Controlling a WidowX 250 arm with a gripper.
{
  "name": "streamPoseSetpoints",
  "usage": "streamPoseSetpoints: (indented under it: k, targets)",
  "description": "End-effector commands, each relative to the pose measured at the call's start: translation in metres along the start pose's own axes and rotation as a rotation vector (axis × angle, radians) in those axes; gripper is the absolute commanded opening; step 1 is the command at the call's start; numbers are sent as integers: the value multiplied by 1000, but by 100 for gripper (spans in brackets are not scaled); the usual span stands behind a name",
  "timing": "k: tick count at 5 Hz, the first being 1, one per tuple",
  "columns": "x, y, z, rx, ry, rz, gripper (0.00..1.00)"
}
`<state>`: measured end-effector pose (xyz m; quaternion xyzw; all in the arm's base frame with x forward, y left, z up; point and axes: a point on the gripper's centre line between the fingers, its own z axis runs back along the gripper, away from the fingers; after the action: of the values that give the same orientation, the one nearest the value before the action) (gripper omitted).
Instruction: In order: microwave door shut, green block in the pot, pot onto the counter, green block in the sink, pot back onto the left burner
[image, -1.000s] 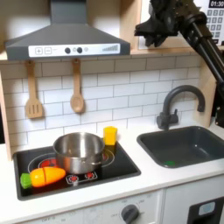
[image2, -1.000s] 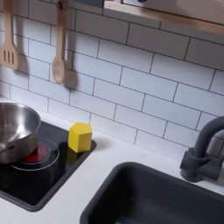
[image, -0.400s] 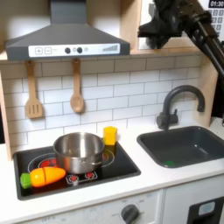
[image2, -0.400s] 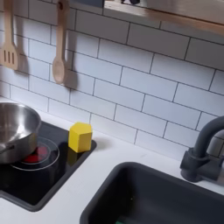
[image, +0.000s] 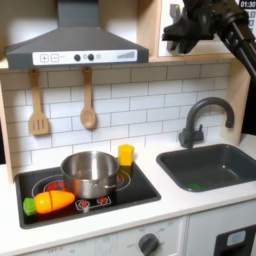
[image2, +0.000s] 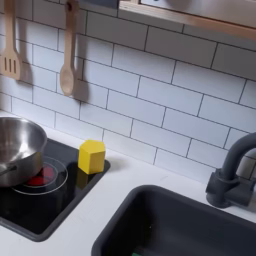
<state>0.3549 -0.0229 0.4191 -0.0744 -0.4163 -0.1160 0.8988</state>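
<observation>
My gripper (image: 187, 28) hangs high at one o'clock in the first exterior view, up by the shelf edge; it's dark and cluttered there, so I cannot tell whether its jaws are parted or closed. The pot (image: 90, 172) sits on the black cooktop (image: 140, 185), covering a burner, with the yellow block (image: 125, 155) just beside it at two o'clock and the carrot (image: 48, 203) at seven o'clock. The sink (image: 212, 167) lies at four o'clock.
</observation>
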Motion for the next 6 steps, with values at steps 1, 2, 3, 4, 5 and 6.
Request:
streamPoseSetpoints:
  k: [1, 2, 3, 4, 5, 6]
  targets:
    - [-33, 15, -10, 53, 128, 4, 100]
    - [-56, 25, -9, 78, 190, 30, 100]
    - [-88, 40, -9, 141, 297, 42, 100]
    - [-111, 54, -8, 167, 363, 84, 100]
    - [-126, 67, -11, 193, 414, 113, 100]
    - [-136, 73, -10, 213, 442, 131, 100]
